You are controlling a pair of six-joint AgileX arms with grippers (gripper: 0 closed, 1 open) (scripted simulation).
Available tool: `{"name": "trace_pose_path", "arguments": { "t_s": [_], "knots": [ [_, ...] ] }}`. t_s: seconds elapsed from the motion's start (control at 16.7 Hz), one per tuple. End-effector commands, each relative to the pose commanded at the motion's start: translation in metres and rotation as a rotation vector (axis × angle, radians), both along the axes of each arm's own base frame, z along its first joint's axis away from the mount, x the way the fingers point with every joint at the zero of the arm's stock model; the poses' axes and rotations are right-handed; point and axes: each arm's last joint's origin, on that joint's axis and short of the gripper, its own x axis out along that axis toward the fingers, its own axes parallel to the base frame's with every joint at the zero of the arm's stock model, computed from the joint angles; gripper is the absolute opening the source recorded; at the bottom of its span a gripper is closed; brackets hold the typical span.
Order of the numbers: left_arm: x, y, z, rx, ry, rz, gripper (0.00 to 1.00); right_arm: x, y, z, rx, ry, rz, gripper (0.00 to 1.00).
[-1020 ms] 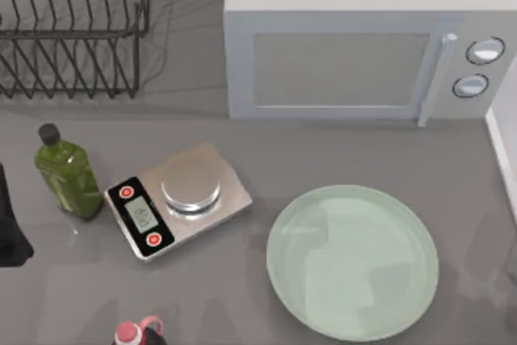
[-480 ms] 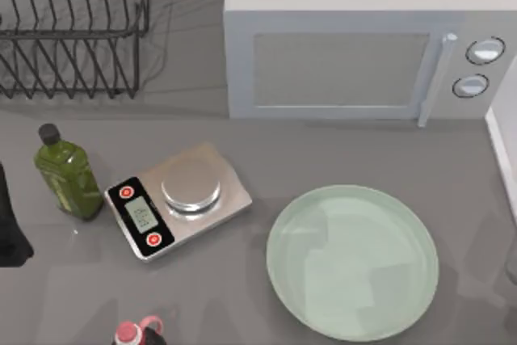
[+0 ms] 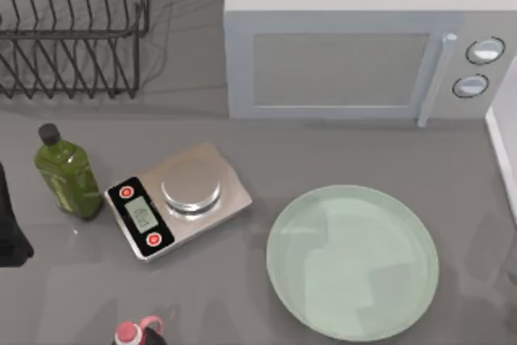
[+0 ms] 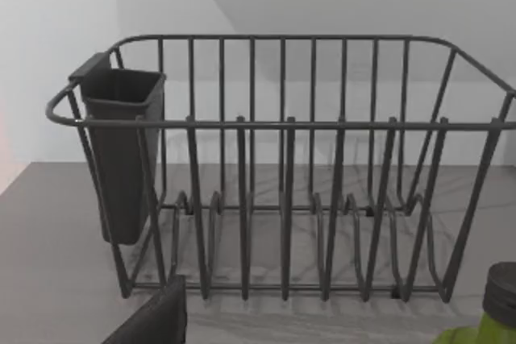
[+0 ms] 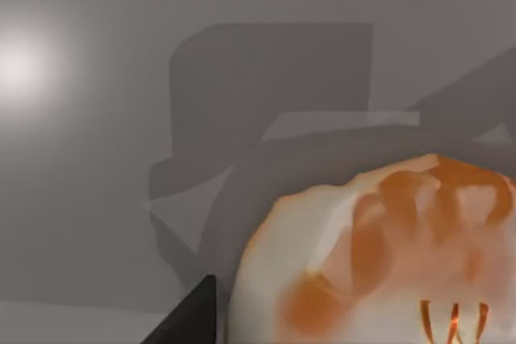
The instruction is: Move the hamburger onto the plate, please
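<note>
From above, the pale green plate (image 3: 353, 262) lies bare on the grey counter (image 3: 266, 159) at the right, below the microwave (image 3: 355, 38), with the kitchen scale (image 3: 178, 199) and an olive-oil bottle (image 3: 67, 174) to its left, and my left arm is a dark shape at the left edge. The left wrist view faces the wire dish rack (image 4: 282, 175). In the right wrist view the hamburger (image 5: 379, 255) looms very close over the counter beside one dark fingertip (image 5: 189, 320); whether the fingers grip it I cannot tell.
</note>
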Motion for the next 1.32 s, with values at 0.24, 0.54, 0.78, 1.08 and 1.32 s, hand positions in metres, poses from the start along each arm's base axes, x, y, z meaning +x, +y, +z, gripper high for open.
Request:
{"name": "trace_pose_path", "arguments": {
  "t_s": [0.24, 0.54, 0.78, 1.08, 1.32],
  "knots": [
    [0.0, 0.0, 0.0, 0.0, 0.0, 0.0, 1.0, 0.007, 0.0, 0.025, 0.0, -0.007, 0.005, 0.0],
    [0.0, 0.0, 0.0, 0.0, 0.0, 0.0, 1.0, 0.003, 0.0, 0.079, -0.001, 0.026, 0.004, 0.0],
    [0.0, 0.0, 0.0, 0.0, 0.0, 0.0, 1.0, 0.0, 0.0, 0.099, 0.0, 0.0, -0.001, 0.0],
    [0.0, 0.0, 0.0, 0.0, 0.0, 0.0, 1.0, 0.001, 0.003, 0.098, -0.001, 0.005, -0.002, 0.0],
    [0.0, 0.0, 0.0, 0.0, 0.0, 0.0, 1.0, 0.016, 0.03, 0.103, -0.009, 0.004, -0.028, 0.0]
  ]
}}
